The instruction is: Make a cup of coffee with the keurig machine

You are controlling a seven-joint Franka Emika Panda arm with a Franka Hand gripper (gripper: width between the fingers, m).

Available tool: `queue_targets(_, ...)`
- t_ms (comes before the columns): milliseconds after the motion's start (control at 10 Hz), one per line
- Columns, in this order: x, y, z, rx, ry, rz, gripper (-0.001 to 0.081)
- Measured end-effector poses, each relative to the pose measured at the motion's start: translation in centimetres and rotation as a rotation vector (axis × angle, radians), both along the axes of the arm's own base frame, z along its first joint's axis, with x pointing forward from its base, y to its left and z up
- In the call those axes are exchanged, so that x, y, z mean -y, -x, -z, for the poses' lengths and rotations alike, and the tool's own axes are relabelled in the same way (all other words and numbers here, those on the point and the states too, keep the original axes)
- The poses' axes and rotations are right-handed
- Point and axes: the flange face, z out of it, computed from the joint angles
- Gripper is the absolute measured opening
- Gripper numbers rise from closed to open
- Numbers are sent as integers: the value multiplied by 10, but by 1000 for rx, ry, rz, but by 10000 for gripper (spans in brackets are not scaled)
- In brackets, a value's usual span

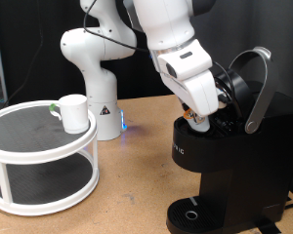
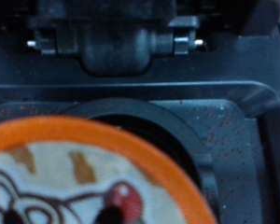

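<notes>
The black keurig machine (image 1: 225, 166) stands at the exterior view's right with its lid open and the silver-grey handle (image 1: 259, 88) raised. My gripper (image 1: 197, 117) reaches down into the open top and is shut on a small coffee pod. In the wrist view the pod (image 2: 93, 182), with an orange rim and printed lid, fills the near part of the picture just over the round black pod chamber (image 2: 182, 126). The white cup (image 1: 74, 112) stands apart on a round stand at the exterior view's left. The drip tray (image 1: 193, 214) has nothing on it.
A white two-tier round stand (image 1: 39, 146) holds the cup on its upper shelf. The arm's white base (image 1: 93, 78) stands behind it on the brown table (image 1: 127, 195). The lid's hinge (image 2: 112, 42) is close beyond the chamber.
</notes>
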Motion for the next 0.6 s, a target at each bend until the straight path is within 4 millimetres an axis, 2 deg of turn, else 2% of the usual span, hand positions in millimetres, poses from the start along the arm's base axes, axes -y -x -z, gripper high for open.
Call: queue_targets(600, -16, -4, 9, -25, 66, -8, 434)
